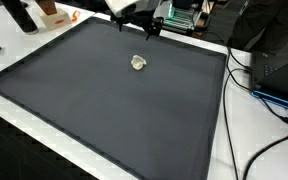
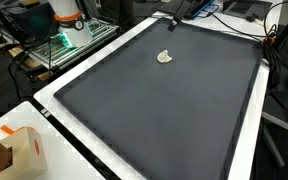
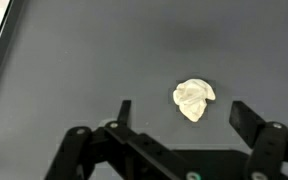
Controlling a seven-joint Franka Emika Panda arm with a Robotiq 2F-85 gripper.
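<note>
On the dark mat (image 1: 84, 110), a small crumpled whitish wad (image 1: 138, 63) is seen lying alone, toward the far edge in both exterior views. Above that edge the gripper (image 1: 140, 28) is held clear of the mat, its jaws spread wide apart with nothing gripped. In the wrist view the wad is framed between the two fingers (nearer one than the other) and is touched by neither. The mat is laid on a white table (image 1: 242, 120), with cables (image 1: 269, 95) draped beside it.
</note>
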